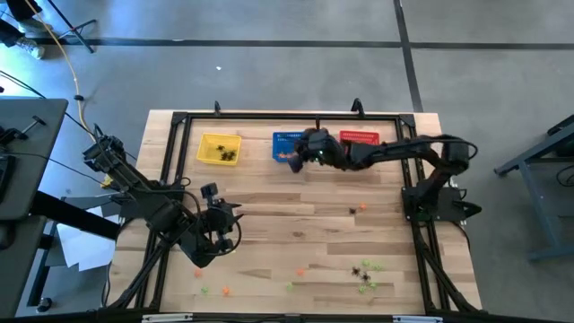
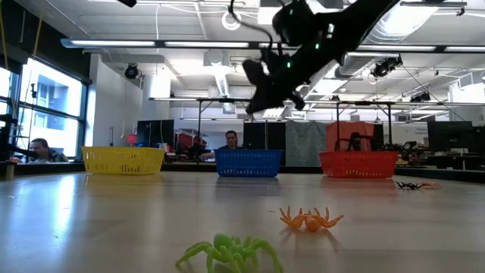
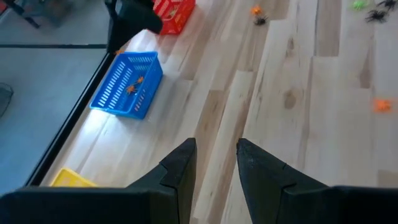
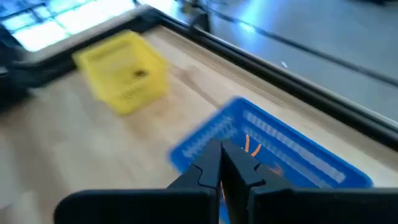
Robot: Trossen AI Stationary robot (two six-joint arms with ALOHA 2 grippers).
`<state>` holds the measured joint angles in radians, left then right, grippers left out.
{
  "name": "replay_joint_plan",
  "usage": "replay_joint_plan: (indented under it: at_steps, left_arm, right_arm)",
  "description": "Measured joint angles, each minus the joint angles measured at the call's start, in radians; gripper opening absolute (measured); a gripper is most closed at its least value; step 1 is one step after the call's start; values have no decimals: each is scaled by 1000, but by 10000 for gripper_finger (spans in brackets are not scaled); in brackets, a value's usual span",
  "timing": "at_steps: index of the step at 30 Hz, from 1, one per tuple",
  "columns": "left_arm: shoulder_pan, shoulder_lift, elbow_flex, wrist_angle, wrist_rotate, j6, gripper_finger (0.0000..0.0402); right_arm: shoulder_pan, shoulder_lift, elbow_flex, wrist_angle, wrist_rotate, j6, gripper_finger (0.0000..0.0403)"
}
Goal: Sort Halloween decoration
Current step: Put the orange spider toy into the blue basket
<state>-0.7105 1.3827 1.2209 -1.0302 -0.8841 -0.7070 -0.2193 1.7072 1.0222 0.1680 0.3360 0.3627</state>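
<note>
Your right pincer [image 4: 222, 163] hovers closed over the blue basket [image 4: 292, 155]; open too early and the orange trinket, if held, spills onto the counter [image 1: 296, 224].

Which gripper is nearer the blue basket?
Right. The right gripper hangs over the blue basket, shut; the left gripper waits well short of it, mid-table.

R arm stretched out long across the far side, right end effector [image 1: 298, 154] raised off the surface, fingers [image 4: 214, 163] pressed together, orange trinket betw them. L arm folded at the near side, left end effector [image 3: 215, 163] parted, nothing between fingers.
</note>
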Motion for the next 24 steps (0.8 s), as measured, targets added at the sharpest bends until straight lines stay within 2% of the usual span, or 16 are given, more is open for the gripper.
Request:
replay_joint_plan:
  at_steps: [6,16,20,24]
  left_arm:
    - [-4,0,0,-27,-9,-17,101]
    - [-4,0,0,-28,-12,-17,101]
    - [-4,0,0,-29,-9,-21,101]
    - [-4,0,0,-28,0,-22,101]
  right_arm:
    - [-79,65,0,38,-63,41,0]
    - [-95,80,0,51,-85,10,3]
    - [-95,80,0,51,-120,-4,29]
    - [-95,80,0,52,-151,-5,79]
